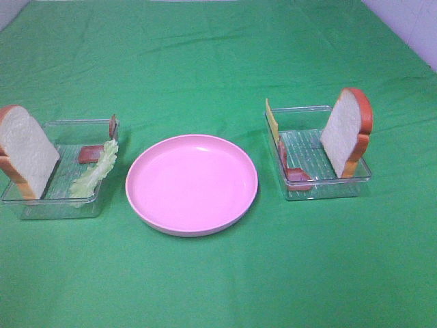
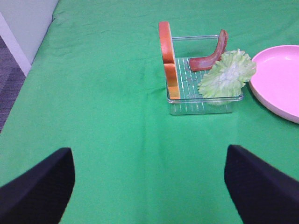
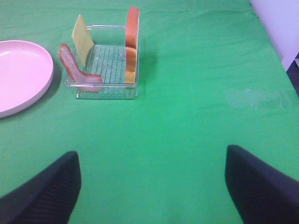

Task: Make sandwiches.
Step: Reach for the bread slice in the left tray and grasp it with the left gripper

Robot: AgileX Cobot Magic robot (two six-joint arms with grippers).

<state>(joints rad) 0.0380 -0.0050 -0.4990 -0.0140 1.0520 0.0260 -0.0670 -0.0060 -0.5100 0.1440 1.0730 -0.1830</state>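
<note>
No stacked sandwich shows; the parts lie in two clear trays. The left tray (image 1: 41, 205) holds an upright bread slice (image 1: 26, 150), a lettuce leaf (image 1: 95, 171) and a bacon strip (image 1: 92, 152). They also show in the left wrist view: bread (image 2: 167, 58), lettuce (image 2: 226, 74), bacon (image 2: 210, 56). The right tray (image 1: 328, 190) holds an upright bread slice (image 1: 345, 131), a cheese slice (image 1: 272, 121) and a bacon strip (image 1: 293, 171). The right wrist view shows bread (image 3: 131, 44), cheese (image 3: 81, 38) and bacon (image 3: 74, 67). My left gripper (image 2: 149, 186) and right gripper (image 3: 152, 186) are open, empty, well short of the trays.
A round pink plate (image 1: 192, 183) sits empty between the two trays on the green cloth (image 1: 218, 287). The cloth's edge and the floor show beside it in the left wrist view (image 2: 11, 79).
</note>
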